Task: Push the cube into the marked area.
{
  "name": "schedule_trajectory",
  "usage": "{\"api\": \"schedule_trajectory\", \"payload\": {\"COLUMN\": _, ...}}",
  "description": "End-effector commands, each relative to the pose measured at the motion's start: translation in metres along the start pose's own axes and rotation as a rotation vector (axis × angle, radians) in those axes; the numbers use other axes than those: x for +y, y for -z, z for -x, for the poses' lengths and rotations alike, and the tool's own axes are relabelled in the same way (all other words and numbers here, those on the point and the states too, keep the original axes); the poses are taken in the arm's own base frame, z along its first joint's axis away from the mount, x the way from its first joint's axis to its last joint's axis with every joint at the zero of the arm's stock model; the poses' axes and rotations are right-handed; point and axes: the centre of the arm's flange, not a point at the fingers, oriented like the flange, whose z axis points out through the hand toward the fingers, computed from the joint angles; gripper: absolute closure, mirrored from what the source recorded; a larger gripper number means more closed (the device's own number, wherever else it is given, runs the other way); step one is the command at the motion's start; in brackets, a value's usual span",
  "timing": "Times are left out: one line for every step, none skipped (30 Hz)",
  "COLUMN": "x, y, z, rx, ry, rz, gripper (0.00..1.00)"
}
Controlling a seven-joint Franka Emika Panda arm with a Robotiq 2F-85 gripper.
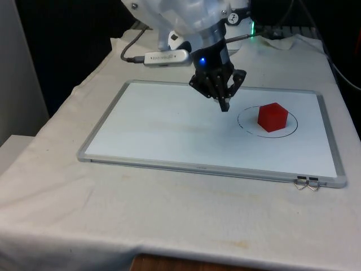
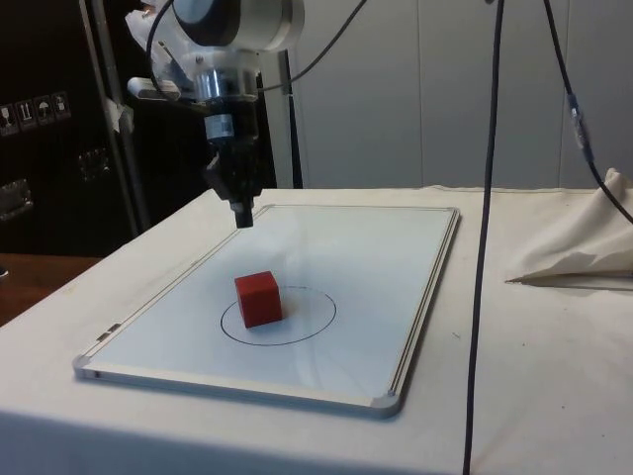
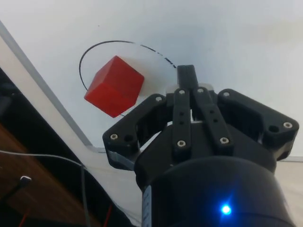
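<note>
a white cloth (image 1: 169,226) covers the table; a black cable (image 2: 485,297) hangs in front.

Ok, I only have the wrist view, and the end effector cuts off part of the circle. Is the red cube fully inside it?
Observer: Yes. In the side view the black drawn circle closes all the way around the red cube.
Operator: And is the end effector touching the cube?
Observer: No. In the front view the black two-finger end effector stands apart from it, on the front view's left, just outside the circle.
Operator: Is it near a board edge?
Observer: No, it is well inside the white metal-framed whiteboard.
</note>
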Motion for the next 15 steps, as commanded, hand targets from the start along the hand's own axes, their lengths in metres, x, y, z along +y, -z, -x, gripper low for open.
{"api": "schedule_trajectory", "payload": {"x": 0.0002, "y": 0.0031, "z": 0.0016, "rx": -0.001, "ry": 0.01, "rz": 0.009, "gripper": 1.0}}
{"api": "schedule_trajectory", "payload": {"x": -0.0001, "y": 0.0038, "z": 0.0019, "rx": -0.001, "ry": 0.024, "rz": 0.017, "gripper": 1.0}}
{"api": "schedule_trajectory", "payload": {"x": -0.0001, "y": 0.0038, "z": 0.0019, "rx": -0.001, "ry": 0.024, "rz": 0.017, "gripper": 1.0}}
{"api": "schedule_trajectory", "payload": {"x": 0.0003, "y": 0.0034, "z": 0.0004, "rx": 0.003, "ry": 0.019, "rz": 0.011, "gripper": 1.0}}
{"api": "schedule_trajectory", "payload": {"x": 0.0004, "y": 0.0059, "z": 0.002, "rx": 0.001, "ry": 0.035, "rz": 0.025, "gripper": 1.0}}
{"api": "schedule_trajectory", "payload": {"x": 0.0005, "y": 0.0065, "z": 0.002, "rx": 0.001, "ry": 0.042, "rz": 0.031, "gripper": 1.0}}
{"api": "schedule_trajectory", "payload": {"x": 0.0006, "y": 0.0072, "z": 0.002, "rx": 0.002, "ry": 0.047, "rz": 0.035, "gripper": 1.0}}
{"api": "schedule_trajectory", "payload": {"x": 0.0011, "y": 0.0086, "z": 0.002, "rx": 0.004, "ry": 0.053, "rz": 0.04, "gripper": 1.0}}
{"api": "schedule_trajectory", "payload": {"x": 0.0012, "y": 0.0092, "z": 0.002, "rx": 0.004, "ry": 0.059, "rz": 0.045, "gripper": 1.0}}
{"api": "schedule_trajectory", "payload": {"x": 0.0013, "y": 0.0106, "z": 0.002, "rx": 0.005, "ry": 0.07, "rz": 0.053, "gripper": 1.0}}
{"api": "schedule_trajectory", "payload": {"x": 0.0013, "y": 0.0106, "z": 0.002, "rx": 0.005, "ry": 0.07, "rz": 0.053, "gripper": 1.0}}
{"api": "schedule_trajectory", "payload": {"x": 0.0014, "y": 0.0113, "z": 0.002, "rx": 0.006, "ry": 0.075, "rz": 0.057, "gripper": 1.0}}
{"api": "schedule_trajectory", "payload": {"x": 0.0015, "y": 0.0117, "z": 0.0018, "rx": 0.006, "ry": 0.081, "rz": 0.063, "gripper": 1.0}}
{"api": "schedule_trajectory", "payload": {"x": 0.0015, "y": 0.0098, "z": 0.0009, "rx": 0.006, "ry": 0.073, "rz": 0.053, "gripper": 1.0}}
{"api": "schedule_trajectory", "payload": {"x": 0.0018, "y": 0.0123, "z": 0.0015, "rx": 0.006, "ry": 0.09, "rz": 0.072, "gripper": 1.0}}
